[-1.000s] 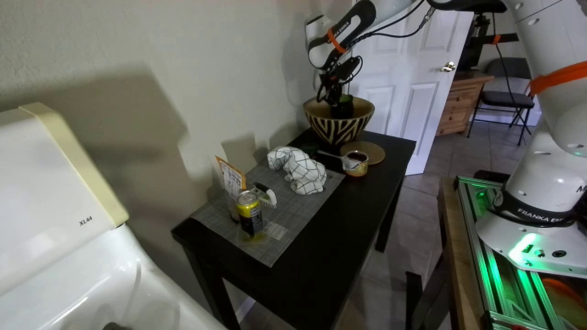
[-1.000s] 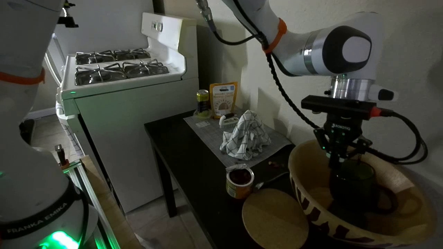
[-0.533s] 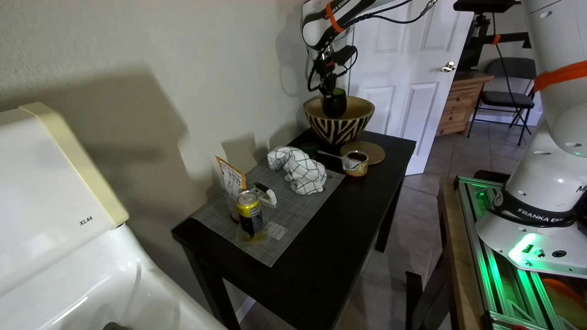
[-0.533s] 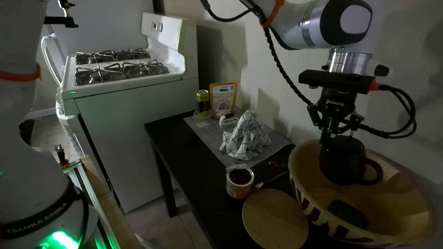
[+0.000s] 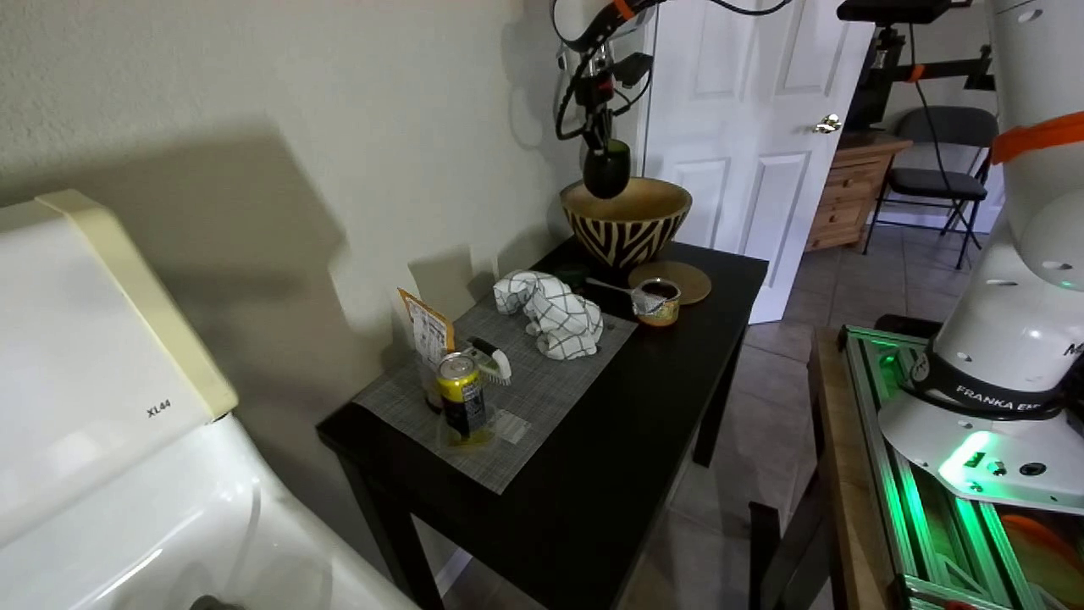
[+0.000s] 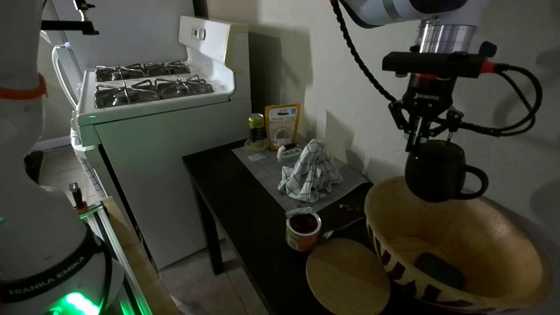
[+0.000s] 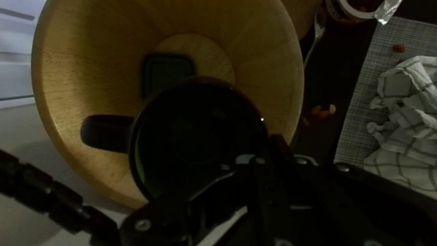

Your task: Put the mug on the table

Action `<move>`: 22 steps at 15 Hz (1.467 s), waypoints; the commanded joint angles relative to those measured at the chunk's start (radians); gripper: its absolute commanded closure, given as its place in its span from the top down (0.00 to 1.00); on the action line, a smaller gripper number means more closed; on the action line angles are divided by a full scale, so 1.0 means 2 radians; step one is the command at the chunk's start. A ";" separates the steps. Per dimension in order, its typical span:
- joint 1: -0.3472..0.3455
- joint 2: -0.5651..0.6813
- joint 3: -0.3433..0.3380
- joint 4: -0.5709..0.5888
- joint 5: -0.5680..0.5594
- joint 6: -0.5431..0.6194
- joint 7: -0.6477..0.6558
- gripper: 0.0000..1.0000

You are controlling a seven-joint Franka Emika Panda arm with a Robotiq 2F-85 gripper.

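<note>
The mug [image 6: 437, 175] is near-black with a greenish inside. It hangs upright over the opening of the striped bowl [image 6: 503, 245], handle pointing away from the gripper. The mug also shows in an exterior view [image 5: 607, 171] and in the wrist view [image 7: 191, 130]. My gripper [image 6: 415, 144] points down and is shut on the mug's rim, with the mug wall between the fingers; the fingertips are very dark in the wrist view [image 7: 273, 147]. The table [image 5: 593, 474] is black-brown with a grey mat on part of its top. The bowl stands at one end of it.
A dark rounded item [image 6: 439, 270] lies in the bowl. Beside the bowl are a tan disc [image 6: 348, 275], an opened tin [image 6: 302, 229] and a spoon [image 6: 345, 227]. A checked cloth [image 5: 555, 313], brush [image 5: 491, 360], can [image 5: 461, 398] and pouch [image 5: 428, 335] are on the mat [image 5: 584, 381]. A wall runs behind.
My gripper has risen with the mug from inside the bowl to above its opening. The dark item at the bowl's bottom is now uncovered. The other things have not moved.
</note>
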State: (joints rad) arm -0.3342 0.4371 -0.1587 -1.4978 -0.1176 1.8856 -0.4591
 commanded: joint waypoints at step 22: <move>0.072 -0.220 0.013 -0.266 0.001 -0.002 -0.182 0.08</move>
State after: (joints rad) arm -0.2083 -0.0027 -0.1158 -2.0330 -0.1167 1.8851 -0.8238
